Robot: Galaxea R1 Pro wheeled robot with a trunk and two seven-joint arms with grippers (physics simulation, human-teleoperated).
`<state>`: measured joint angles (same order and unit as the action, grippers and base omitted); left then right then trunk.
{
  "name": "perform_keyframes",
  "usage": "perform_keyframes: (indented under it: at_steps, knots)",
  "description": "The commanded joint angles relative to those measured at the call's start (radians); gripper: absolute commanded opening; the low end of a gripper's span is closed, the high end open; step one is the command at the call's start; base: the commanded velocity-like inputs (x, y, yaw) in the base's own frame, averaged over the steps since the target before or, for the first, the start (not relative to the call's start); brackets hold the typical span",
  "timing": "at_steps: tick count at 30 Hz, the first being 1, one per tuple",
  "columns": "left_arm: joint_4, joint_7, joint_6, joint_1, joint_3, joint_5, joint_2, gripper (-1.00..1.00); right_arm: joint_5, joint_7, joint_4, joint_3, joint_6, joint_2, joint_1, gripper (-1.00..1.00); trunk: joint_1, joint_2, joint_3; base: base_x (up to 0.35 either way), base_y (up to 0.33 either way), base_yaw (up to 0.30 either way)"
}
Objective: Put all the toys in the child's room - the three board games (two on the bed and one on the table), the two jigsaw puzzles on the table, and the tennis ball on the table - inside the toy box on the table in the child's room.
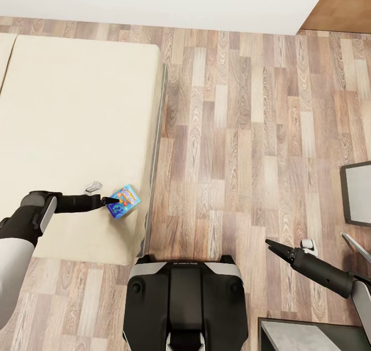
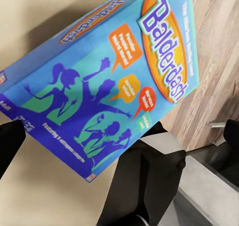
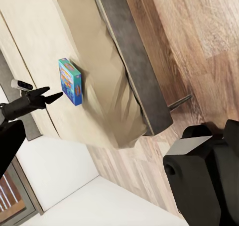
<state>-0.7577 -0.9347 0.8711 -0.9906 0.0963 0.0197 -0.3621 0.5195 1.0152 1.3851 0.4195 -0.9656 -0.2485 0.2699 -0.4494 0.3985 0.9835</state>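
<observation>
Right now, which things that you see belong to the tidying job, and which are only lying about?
Belong to the job:
- light blue board game, at the left gripper
- bed under it

Only lying about:
- wooden floor
- dark-framed furniture at the right edge

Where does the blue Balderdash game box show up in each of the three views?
Head view: the blue game box sits lower left, on the bed near its floor-side edge, at the left hand tip.
Left wrist view: the box fills the upper middle of the picture, close up.
Right wrist view: small, left of centre, lying on the bed.
Shared landmark: the beige bed beside the wood floor.
</observation>
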Motion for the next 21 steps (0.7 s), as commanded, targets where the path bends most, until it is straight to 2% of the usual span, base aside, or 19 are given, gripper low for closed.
perform_keyframes:
  at_steps: [1, 21]
  knots:
    - [0.000, -0.002, 0.008, 0.000, 0.001, 0.002, 0.000, 1.00, -0.001, 0.003, 0.000, 0.001, -0.004, 0.000, 0.001, 1.00, -0.001, 0.002, 0.001, 0.000, 0.000, 0.000]
    - [0.000, 0.008, 0.030, 0.000, 0.000, 0.002, 0.002, 1.00, -0.001, 0.004, 0.000, 0.001, -0.005, 0.000, 0.001, 1.00, -0.001, 0.002, 0.001, 0.000, 0.000, 0.000]
